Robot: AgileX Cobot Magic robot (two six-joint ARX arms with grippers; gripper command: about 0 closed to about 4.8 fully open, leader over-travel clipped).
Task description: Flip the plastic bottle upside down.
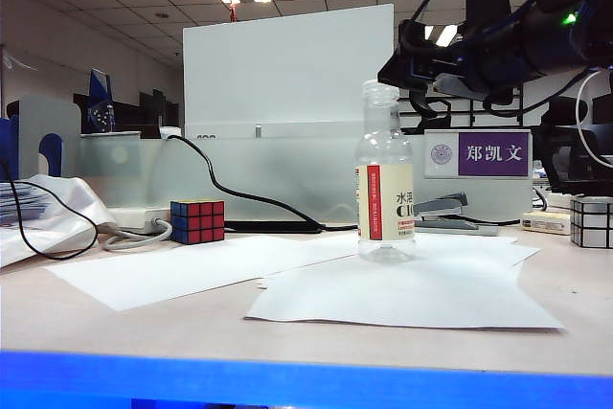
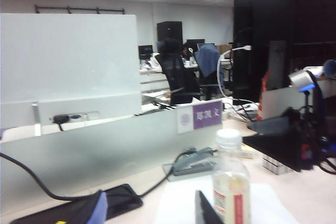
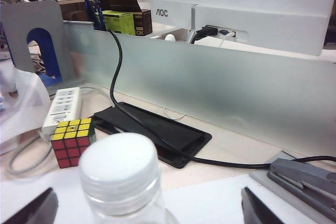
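I had the plastic bottle [image 1: 385, 179] upright on paper on the desk [image 1: 115, 323], my right pincer [image 3: 149, 208] spread wide around its cap, my left pincer [image 2: 152, 211] parted well away from it, and I feared an off-centre squeeze tipping the light, empty bottle.

Materials on the desk
Clear glossy plastic bottle [image 1: 385, 179] with matt whitish cap [image 3: 119, 166]; matt white paper sheets [image 1: 402, 294]; frosted smooth divider panel [image 3: 220, 93]; glossy Rubik's cube [image 1: 197, 221].
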